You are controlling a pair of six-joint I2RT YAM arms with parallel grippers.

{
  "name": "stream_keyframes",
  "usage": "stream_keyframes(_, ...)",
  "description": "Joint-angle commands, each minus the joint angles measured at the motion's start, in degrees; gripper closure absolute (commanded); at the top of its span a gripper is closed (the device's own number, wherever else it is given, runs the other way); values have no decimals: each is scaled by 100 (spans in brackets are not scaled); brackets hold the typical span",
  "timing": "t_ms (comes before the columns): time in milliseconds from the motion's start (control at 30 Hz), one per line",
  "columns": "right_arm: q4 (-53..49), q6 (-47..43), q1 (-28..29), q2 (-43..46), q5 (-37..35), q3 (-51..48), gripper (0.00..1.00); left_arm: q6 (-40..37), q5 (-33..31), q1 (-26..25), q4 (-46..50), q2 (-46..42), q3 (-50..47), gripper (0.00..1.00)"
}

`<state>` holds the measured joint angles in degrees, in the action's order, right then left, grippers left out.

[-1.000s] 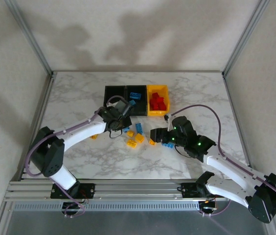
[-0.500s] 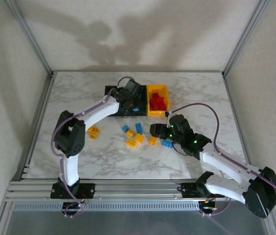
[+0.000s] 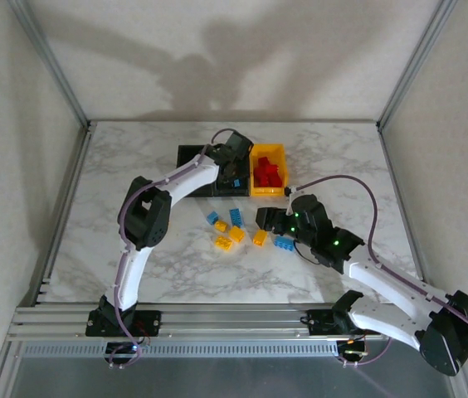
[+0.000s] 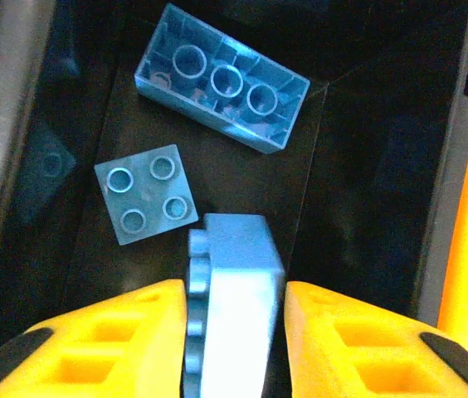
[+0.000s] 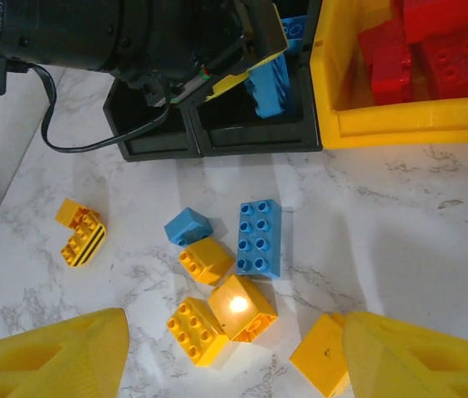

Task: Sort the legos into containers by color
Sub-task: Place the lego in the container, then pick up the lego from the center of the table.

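Left gripper (image 4: 232, 290): reached into the middle black bin (image 4: 367, 207), with its yellow fingers (image 4: 134, 340) close on either side of a blue brick (image 4: 238, 257). The studs are against one finger and there is a sliver of dark at the other. I can't tell whether the brick is squeezed or loose.
In the middle black bin: a long blue brick (image 4: 221, 87) lies hollow side up at the far end. A small square blue brick (image 4: 145, 195) lies studs up beside it, the two apart.
Right gripper (image 5: 232, 332): jaws spread wide with nothing between them, hanging over the loose legos just near of the bins.
Yellow bin (image 5: 383, 124): right end of the row at the far middle of the marble table (image 3: 134, 166), against the middle black bin, with red bricks (image 5: 433, 50) piled inside.
Left black bin (image 5: 147, 137): left end of the row, touching the middle one.
Loose legos: an eight-stud blue brick (image 5: 259, 236) has a small blue one (image 5: 187, 225) just to its left. Three yellow bricks (image 5: 206, 259) cluster nearer, and one more yellow brick (image 5: 325, 356) lies to their right. A yellow piece (image 5: 80, 234) sits well off to the left.
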<state>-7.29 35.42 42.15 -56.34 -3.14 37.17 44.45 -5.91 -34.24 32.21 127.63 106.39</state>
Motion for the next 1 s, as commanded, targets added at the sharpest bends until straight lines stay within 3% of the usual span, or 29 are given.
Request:
stream_keyframes(0, -159, 24, -32, 41, -170, 20, 31, -147, -154, 52, 204, 3, 241, 57)
stream_keyframes(200, -672, 175, -73, -176, -340, 229, 27, -156, -71, 31, 184, -305, 102, 55)
stream_keyframes(433, -1762, 1026, -371, -399, -508, 435, 20, -325, 454, -117, -394, -1489, -806, 50)
stream_keyframes(567, -2438, 1355, -436, -743, -518, 754, 20, -660, 857, -153, -565, -2211, -1662, 49)
stream_keyframes(700, -2880, 1493, -436, -1133, -839, 1025, 13, -936, 1530, -147, -911, -3067, -2922, 44)
stream_keyframes(800, -2985, 1503, -445, -1477, -961, 1134, 11, -820, 1963, -179, -1287, -3654, -3880, 44)
stream_keyframes(967, -2716, 1516, -471, -1848, -798, 1091, 14, -514, 2129, -336, -1796, -4492, -4967, 44)
